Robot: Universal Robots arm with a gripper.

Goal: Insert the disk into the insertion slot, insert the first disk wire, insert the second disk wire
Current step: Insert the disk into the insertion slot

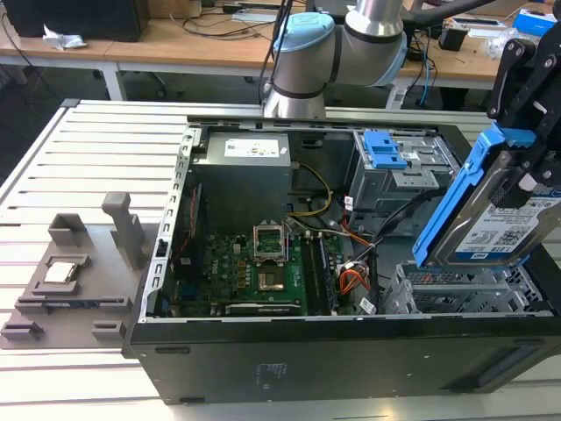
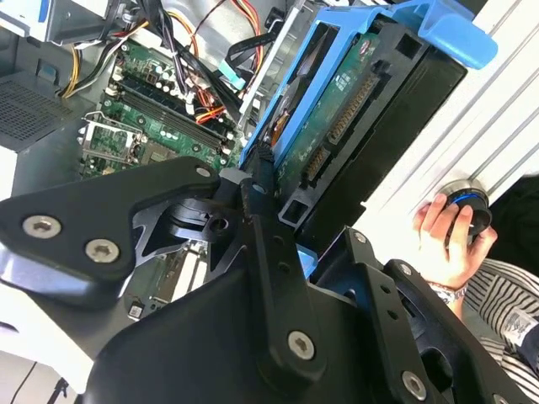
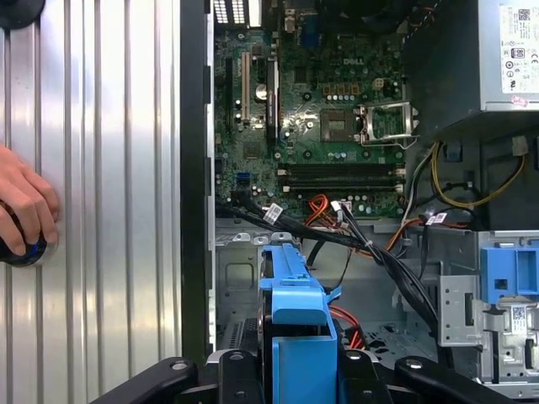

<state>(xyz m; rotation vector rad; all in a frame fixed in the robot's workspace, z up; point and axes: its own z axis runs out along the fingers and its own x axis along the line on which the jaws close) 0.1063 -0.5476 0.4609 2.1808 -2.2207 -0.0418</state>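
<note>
Disk (image 1: 498,224), gripped in the jaws, hangs tilted over the slot (image 1: 465,291) at the exterior view's lower right and probably needs squaring to a bay, clear of cables (image 1: 396,217).

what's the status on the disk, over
gripper shut on the disk. disk tilted above the insertion slot, not in. black cables beside the slot.
</note>
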